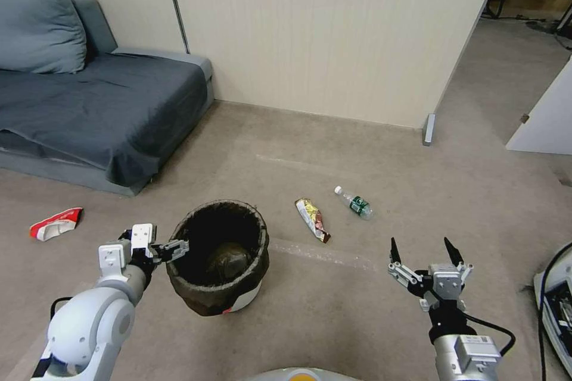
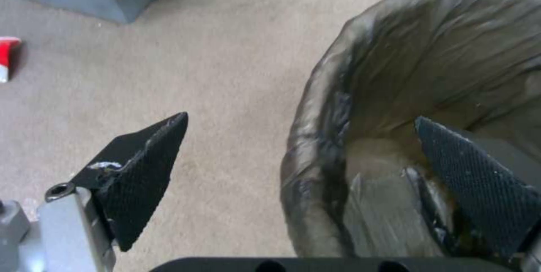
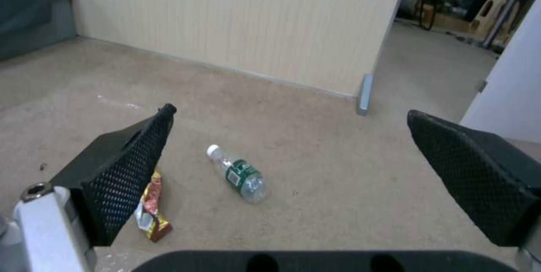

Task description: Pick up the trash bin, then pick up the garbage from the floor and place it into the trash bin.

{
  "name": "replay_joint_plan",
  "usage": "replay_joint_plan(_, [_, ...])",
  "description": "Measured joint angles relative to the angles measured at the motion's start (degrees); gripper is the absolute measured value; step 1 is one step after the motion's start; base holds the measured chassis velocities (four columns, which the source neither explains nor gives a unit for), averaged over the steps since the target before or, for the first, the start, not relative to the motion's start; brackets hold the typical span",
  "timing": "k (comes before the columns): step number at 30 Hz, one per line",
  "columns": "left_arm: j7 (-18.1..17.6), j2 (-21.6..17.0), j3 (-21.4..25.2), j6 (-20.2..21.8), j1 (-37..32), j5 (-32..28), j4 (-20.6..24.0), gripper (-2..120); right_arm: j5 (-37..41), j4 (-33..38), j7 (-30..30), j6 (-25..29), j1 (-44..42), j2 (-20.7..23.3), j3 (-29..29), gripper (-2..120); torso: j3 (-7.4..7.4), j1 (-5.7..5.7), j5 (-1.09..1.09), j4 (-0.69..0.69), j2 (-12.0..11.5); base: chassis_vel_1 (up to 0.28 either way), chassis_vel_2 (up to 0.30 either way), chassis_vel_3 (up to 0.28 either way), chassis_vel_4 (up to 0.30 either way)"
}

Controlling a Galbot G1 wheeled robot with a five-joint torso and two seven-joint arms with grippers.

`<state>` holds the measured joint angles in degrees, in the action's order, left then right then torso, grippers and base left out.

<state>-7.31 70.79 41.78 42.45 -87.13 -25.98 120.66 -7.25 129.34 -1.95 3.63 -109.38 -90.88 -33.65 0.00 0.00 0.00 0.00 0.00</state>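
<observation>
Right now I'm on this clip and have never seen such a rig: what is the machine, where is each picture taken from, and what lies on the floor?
It is a wheeled robot with two arms, each ending in a pincer. One picture looks down from its head; the other two come from cameras on its wrists.

The left pincer is open astride the rim of the trash bin, one finger inside and one outside, not closed on it yet. The right pincer hangs open and empty above the floor.

On the floor lie a yellow wrapper, a small bottle and a red-white wrapper near the sofa.
</observation>
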Motion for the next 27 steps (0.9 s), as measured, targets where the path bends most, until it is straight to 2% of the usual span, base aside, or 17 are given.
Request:
replay_joint_plan(13, [0.27, 0.05, -0.47, -0.17, 0.95, 0.44, -4.15, 100, -0.59, -0.89, -0.15, 0.41, 0.23, -0.87, 0.14, 100, 0.0, 0.0, 0.0, 0.0, 0.0, 0.0, 0.0, 0.0, 0.0])
replay_joint_plan(23, [0.53, 0.8, -1.26, -0.24, 1.47, 1.67, -5.47, 100, -1.45, -1.65, -0.37, 0.93, 0.26, -1.24, 0.29, 100, 0.0, 0.0, 0.0, 0.0, 0.0, 0.0, 0.0, 0.0, 0.0])
replay_joint_plan(25, [0.68, 0.85, -1.4, -0.25, 1.52, 1.94, -5.55, 97, -1.46, -1.71, -0.43, 0.93, 0.29, -1.24, 0.35, 100, 0.0, 0.0, 0.0, 0.0, 0.0, 0.0, 0.0, 0.0, 0.0])
replay_joint_plan(27, [0.88, 1.01, -1.74, -0.27, 1.6, 2.01, -5.75, 89, -1.5, -1.81, -0.54, 0.93, 0.37, -1.25, 0.45, 100, 0.0, 0.0, 0.0, 0.0, 0.0, 0.0, 0.0, 0.0, 0.0])
